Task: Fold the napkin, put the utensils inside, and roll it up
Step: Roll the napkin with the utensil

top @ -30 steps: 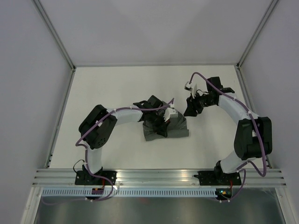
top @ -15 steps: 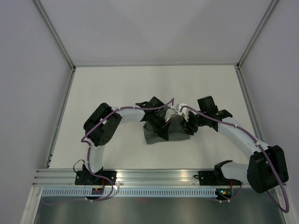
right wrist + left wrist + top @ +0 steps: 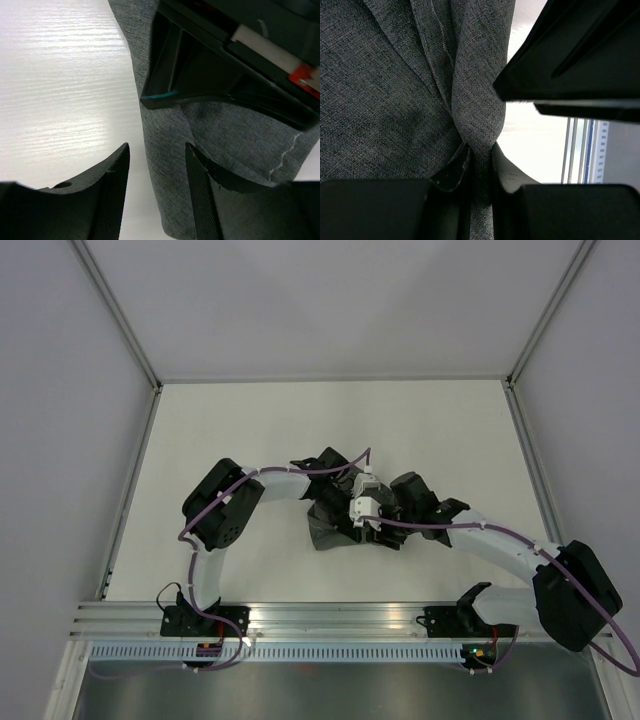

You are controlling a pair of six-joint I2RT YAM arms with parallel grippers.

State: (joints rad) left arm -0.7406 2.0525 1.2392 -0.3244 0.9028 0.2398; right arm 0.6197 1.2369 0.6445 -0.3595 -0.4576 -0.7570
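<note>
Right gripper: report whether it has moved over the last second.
Yes: the right gripper swung left and nearer the base rail, reaching the napkin.

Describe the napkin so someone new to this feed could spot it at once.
On the white table, look near the middle, where the two arms meet. The napkin is the bunched dark grey cloth there, one fold pinched by the left end effector. It is the only fabric: grainy weave with a pale stitched line, unlike the smooth black fingers.
</note>
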